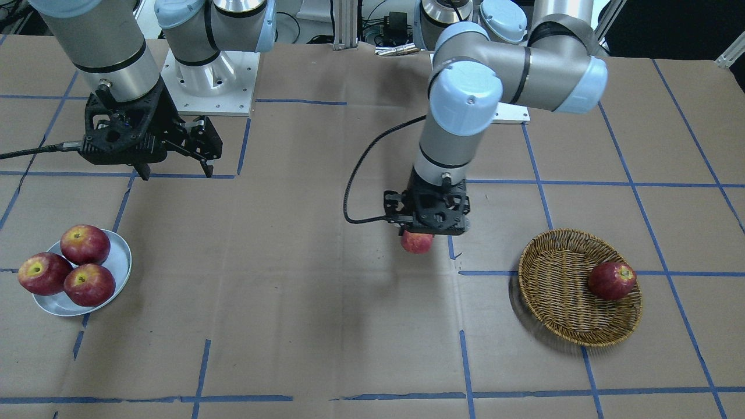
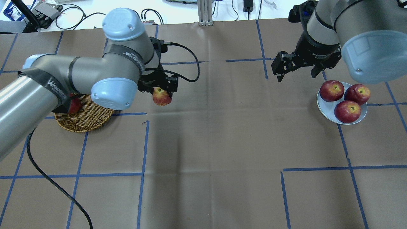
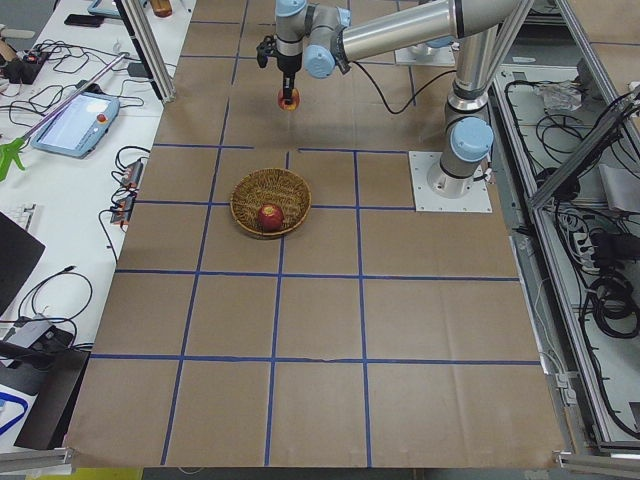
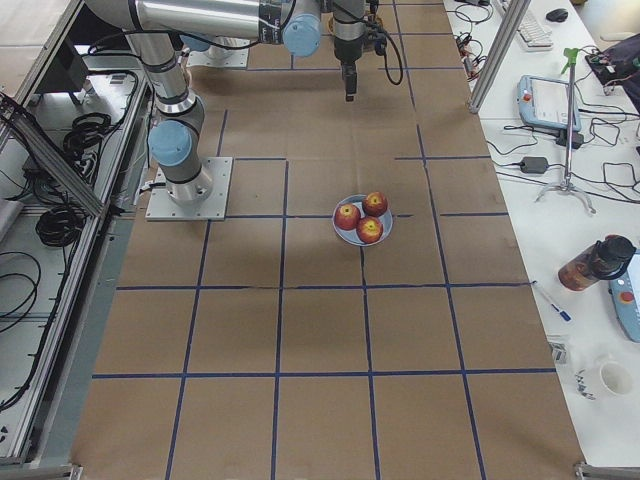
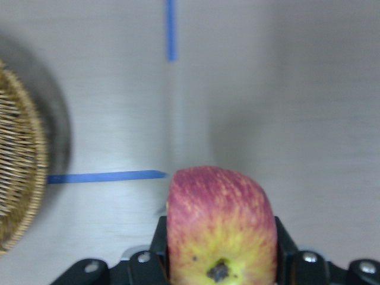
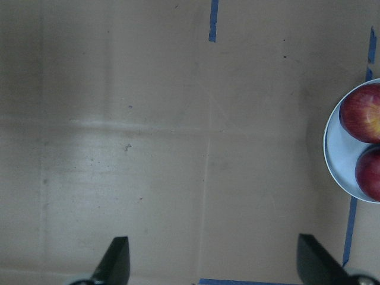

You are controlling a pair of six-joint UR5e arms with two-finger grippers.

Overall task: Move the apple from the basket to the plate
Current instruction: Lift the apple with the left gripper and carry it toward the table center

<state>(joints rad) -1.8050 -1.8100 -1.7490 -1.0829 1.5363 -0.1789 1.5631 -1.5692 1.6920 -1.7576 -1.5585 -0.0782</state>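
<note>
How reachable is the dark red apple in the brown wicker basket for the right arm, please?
Probably not: the right end effector hovers beside the grey-white round plate, across the table from the basket, with the left arm between.

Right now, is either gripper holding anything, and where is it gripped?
The left gripper holds the apple by its sides; the right gripper is open, empty.

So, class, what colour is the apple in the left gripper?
Pinkish-red apple with yellow streaks; left wrist view shows it best.
</note>
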